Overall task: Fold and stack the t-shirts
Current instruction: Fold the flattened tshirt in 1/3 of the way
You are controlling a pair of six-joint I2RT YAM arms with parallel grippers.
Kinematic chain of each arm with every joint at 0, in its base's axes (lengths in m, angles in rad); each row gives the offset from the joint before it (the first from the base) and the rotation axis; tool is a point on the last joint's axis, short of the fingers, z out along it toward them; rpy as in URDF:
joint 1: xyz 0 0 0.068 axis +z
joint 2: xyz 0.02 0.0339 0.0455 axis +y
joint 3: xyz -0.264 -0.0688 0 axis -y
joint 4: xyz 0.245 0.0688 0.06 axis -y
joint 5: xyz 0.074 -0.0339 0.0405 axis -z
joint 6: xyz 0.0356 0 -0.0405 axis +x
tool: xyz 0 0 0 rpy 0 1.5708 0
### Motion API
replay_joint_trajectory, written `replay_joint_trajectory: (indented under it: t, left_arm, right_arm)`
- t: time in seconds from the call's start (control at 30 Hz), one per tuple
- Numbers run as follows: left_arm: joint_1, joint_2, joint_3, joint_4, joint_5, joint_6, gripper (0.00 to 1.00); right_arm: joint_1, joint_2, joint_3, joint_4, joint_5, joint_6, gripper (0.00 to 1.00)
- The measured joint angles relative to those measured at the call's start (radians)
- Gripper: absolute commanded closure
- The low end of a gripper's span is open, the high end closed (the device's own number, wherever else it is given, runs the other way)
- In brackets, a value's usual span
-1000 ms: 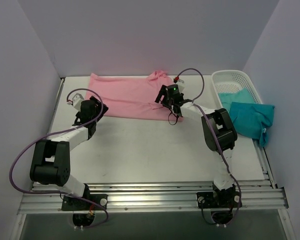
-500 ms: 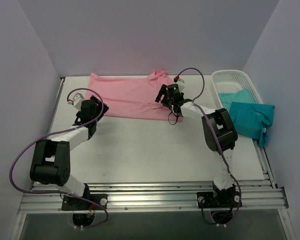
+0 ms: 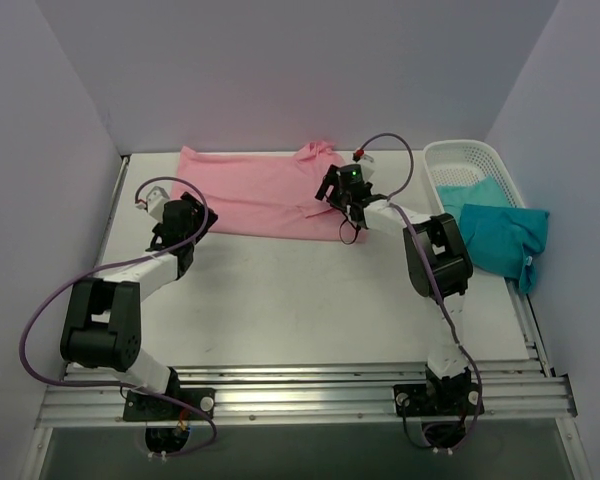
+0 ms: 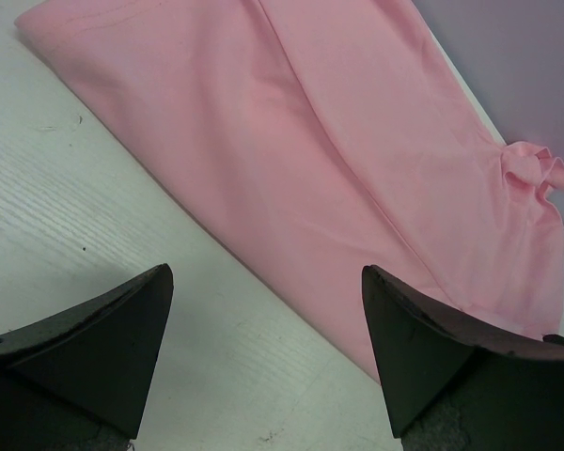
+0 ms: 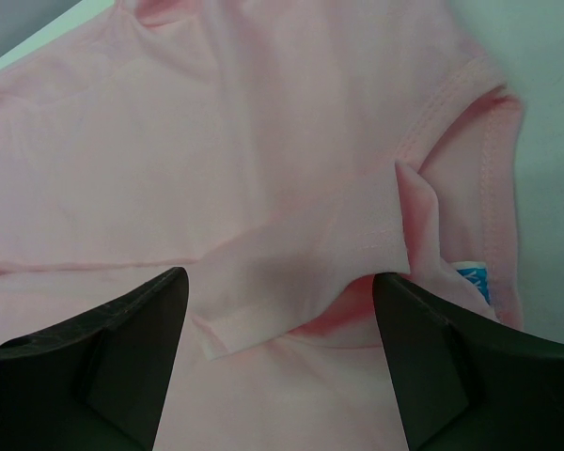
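The light pink t-shirt (image 3: 252,190) lies folded in a long strip along the back of the table. My right gripper (image 3: 332,196) is open just above its right end, jaws spread around a folded sleeve flap (image 5: 301,263) near the neck opening and blue label (image 5: 472,280). My left gripper (image 3: 192,222) is open and empty over bare table by the shirt's front left edge (image 4: 291,188). A teal t-shirt (image 3: 502,238) hangs over the basket's near rim, and another teal one (image 3: 470,190) lies inside the basket.
The white lattice basket (image 3: 460,155) stands at the back right corner. Walls close the table on the left, back and right. A bunched pink fold (image 4: 531,169) rises at the shirt's far end in the left wrist view.
My right gripper has shifted slightly toward the back over the shirt's right end. The left arm and the shirts have not moved.
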Motion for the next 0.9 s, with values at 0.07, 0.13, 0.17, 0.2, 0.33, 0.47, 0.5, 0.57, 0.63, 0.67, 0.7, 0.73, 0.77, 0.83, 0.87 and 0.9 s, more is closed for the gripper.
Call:
replay_joint_trajectory:
  t: [0.07,0.13,0.17,0.2,0.33,0.47,0.5,0.57,0.63,0.67,0.7,0.73,0.77,0.83,0.87,0.9]
  left_arm:
    - [0.0,0.006,0.0,0.0,-0.002,0.002,0.1]
    - [0.0,0.01,0.0,0.0,-0.006,0.002,0.1]
    - [0.0,0.012,0.0,0.0,-0.007,0.002,0.1]
    - [0.0,0.014,0.0,0.0,-0.008,0.002,0.1]
    - [0.0,0.025,0.0,0.005,-0.009,0.005,0.1]
    - [0.0,0.036,0.0,0.014,-0.013,0.011,0.1]
    - [0.0,0.041,0.0,0.018,-0.013,0.012,0.1]
    - [0.0,0.051,0.0,0.023,-0.014,0.013,0.1]
    - [0.0,0.064,0.001,0.029,-0.016,0.015,0.1]
    - [0.0,0.071,0.002,0.03,-0.016,0.016,0.1]
    - [0.0,0.078,0.003,0.031,-0.016,0.016,0.1]
    - [0.0,0.085,0.003,0.031,-0.016,0.017,0.1]
    - [0.0,0.093,0.005,0.032,-0.016,0.018,0.1]
    - [0.0,0.104,0.009,0.033,-0.016,0.019,0.1]
    - [0.0,0.108,0.01,0.033,-0.016,0.02,0.1]
    - [0.0,0.109,0.01,0.032,-0.016,0.02,0.1]
  right_arm:
    - [-0.003,0.013,0.008,0.0,-0.002,0.0,0.25]
    - [-0.003,0.022,0.014,0.0,-0.005,0.0,0.25]
    - [-0.003,0.024,0.015,-0.001,-0.007,0.0,0.25]
    - [-0.004,0.026,0.016,-0.001,-0.009,0.0,0.25]
    - [-0.003,0.048,0.051,-0.001,-0.015,0.0,0.33]
    - [-0.007,0.092,0.106,-0.001,-0.027,-0.007,0.59]
    - [-0.007,0.102,0.116,-0.001,-0.029,-0.006,0.6]
    - [-0.007,0.122,0.143,-0.009,-0.035,-0.006,0.6]
    - [-0.007,0.149,0.177,-0.011,-0.042,-0.006,0.59]
    - [-0.008,0.161,0.195,-0.016,-0.044,-0.006,0.58]
    - [-0.008,0.174,0.213,-0.023,-0.045,-0.006,0.58]
    - [-0.008,0.187,0.234,-0.03,-0.046,-0.006,0.58]
    - [-0.009,0.206,0.263,-0.04,-0.048,-0.006,0.58]
    - [-0.013,0.242,0.319,-0.048,-0.054,-0.006,0.59]
    - [-0.015,0.258,0.342,-0.052,-0.059,-0.006,0.6]
    - [-0.019,0.273,0.364,-0.055,-0.062,-0.006,0.6]
